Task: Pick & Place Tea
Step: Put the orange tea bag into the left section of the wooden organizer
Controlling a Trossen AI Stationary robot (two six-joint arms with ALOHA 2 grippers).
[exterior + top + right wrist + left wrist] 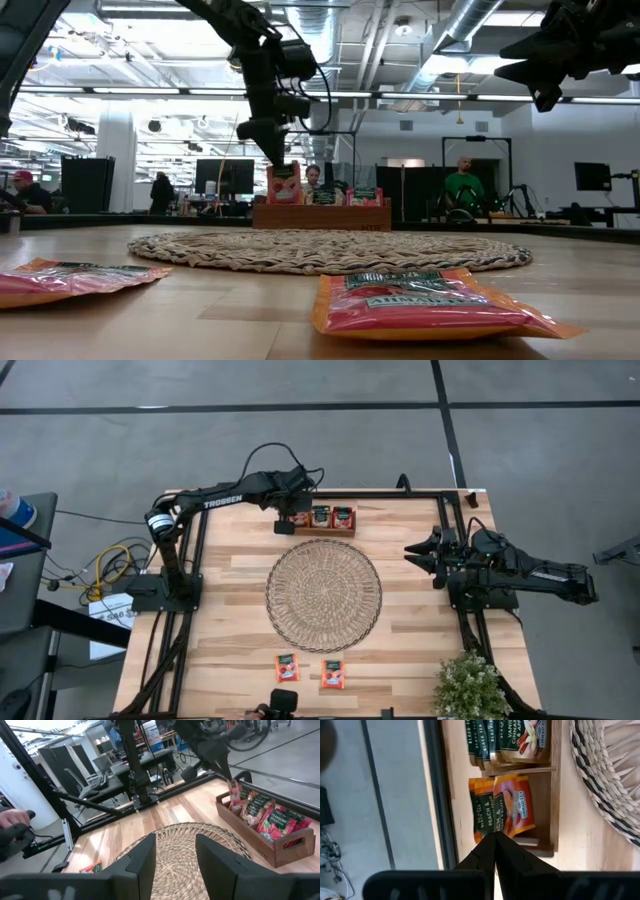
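Pinching an orange tea sachet (512, 807) upright, the left pincer (495, 837) lowered it into the wooden tray's (325, 531) end compartment — right pincer (425, 552) waited open, empty, counter-side.

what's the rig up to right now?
Sorting tea. The left gripper is shut on an orange sachet, holding it in the end compartment of the wooden tray at the far edge of the table; other sachets already stand in the tray. Two more sachets lie near the front edge, past the round woven mat. The right gripper waits open, off to the side.
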